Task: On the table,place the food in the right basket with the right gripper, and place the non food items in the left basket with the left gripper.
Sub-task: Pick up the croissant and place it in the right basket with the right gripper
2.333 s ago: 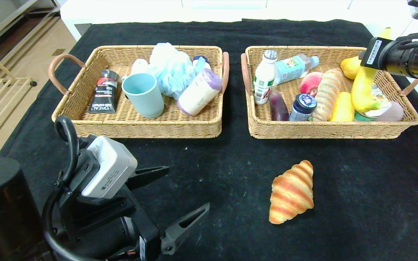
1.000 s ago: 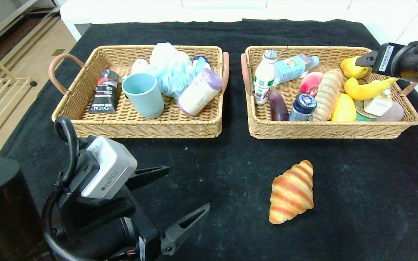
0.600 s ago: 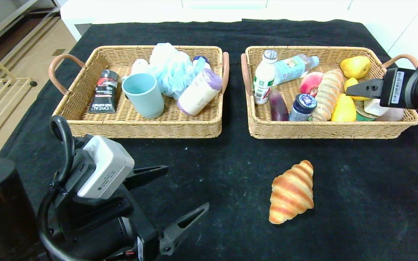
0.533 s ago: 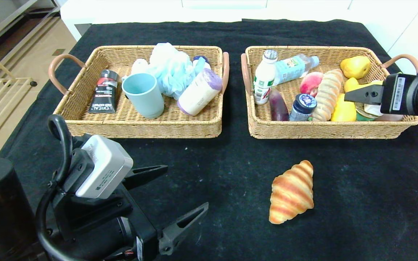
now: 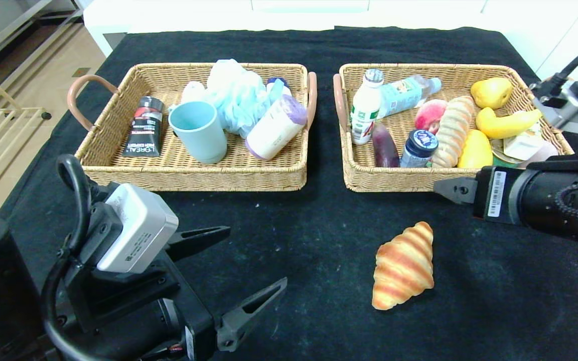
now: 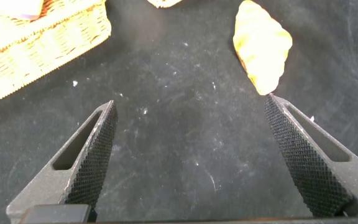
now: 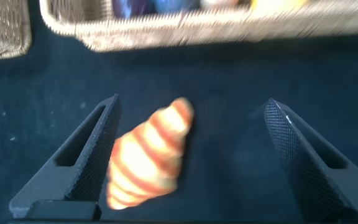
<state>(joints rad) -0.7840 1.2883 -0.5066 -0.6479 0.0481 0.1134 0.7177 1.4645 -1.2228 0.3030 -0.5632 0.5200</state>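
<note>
Croissant (image 7: 146, 157) lies on the cloth beneath the right gripper (image 7: 191, 162), nearer one of its spread fingers (image 7: 86, 162).

right pincer (image 5: 449, 189) partly hidden, croissant (image 7: 146, 155) blurred

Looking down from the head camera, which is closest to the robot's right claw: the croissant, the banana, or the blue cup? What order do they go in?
Measured from the right gripper:
1. Croissant, on the black cloth just below and in front of it.
2. Banana, in the right basket, toward its far right.
3. Blue cup, across in the left basket.
</note>
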